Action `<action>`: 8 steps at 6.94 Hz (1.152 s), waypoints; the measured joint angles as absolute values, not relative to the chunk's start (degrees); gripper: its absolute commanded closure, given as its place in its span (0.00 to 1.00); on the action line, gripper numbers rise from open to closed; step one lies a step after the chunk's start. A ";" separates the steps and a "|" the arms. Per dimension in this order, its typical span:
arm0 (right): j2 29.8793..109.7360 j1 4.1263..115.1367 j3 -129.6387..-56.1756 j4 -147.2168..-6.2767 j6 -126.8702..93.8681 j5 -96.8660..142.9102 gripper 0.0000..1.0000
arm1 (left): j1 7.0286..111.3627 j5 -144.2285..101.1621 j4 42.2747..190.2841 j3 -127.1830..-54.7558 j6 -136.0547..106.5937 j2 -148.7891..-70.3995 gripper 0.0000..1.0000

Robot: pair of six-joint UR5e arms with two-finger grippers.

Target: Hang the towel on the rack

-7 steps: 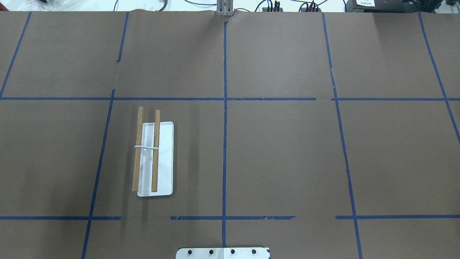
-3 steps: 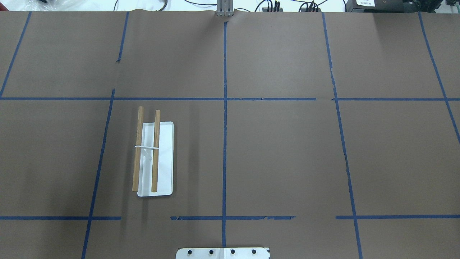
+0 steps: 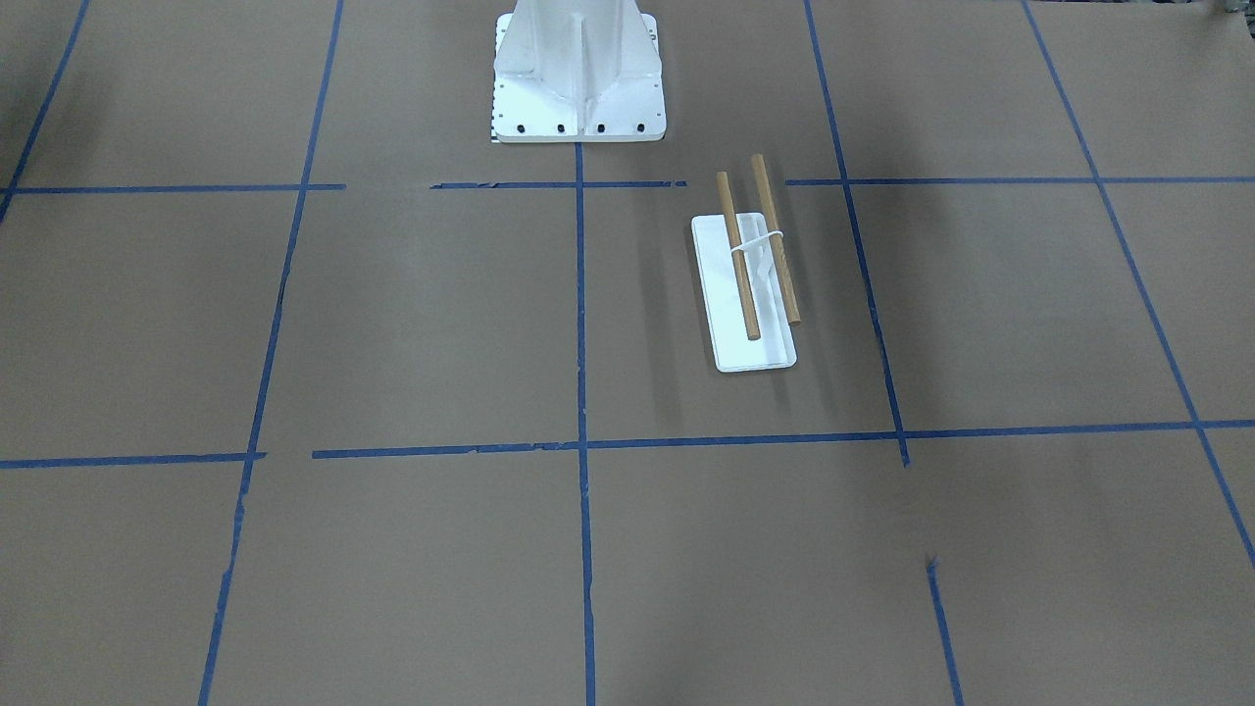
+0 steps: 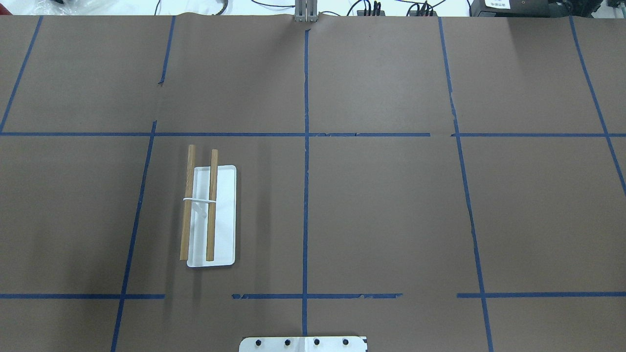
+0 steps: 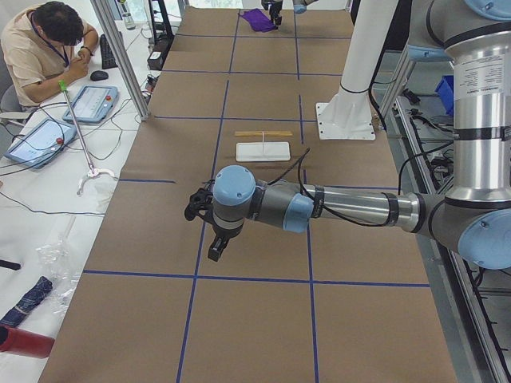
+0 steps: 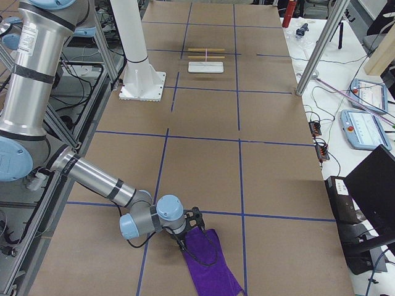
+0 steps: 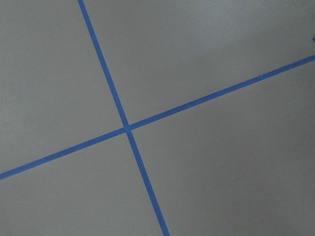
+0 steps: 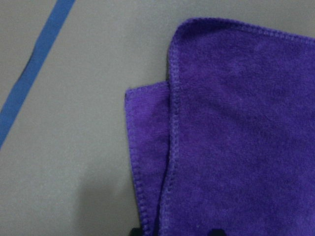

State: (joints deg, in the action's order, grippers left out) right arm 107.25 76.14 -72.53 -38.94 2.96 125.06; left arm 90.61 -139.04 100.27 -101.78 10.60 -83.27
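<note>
Exterior right: poising right gripper at folded corner of towel — probably lining up edge pinch; fingers still apart, closing. Finding towel flat at table's right end, well apart from rack. Parking left gripper over bare tape cross, likely clearing way — fingers wide open.

Worktop: plain brown paper, ruled into large rectangles by blue tape lines. Rack: white base and white bracket, two light-brown wooden rods. Towel: deep purple, unpatterned, with a stitched hem of the same colour. Pedestal: white, with dark bolt heads along its edge. Near arm: silver tubes, pale-blue joint caps.
</note>
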 measured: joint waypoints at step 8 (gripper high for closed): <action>106.40 77.92 -85.65 -41.55 3.53 125.84 1.00 | 90.21 -138.28 102.54 -102.40 10.64 -86.58 0.00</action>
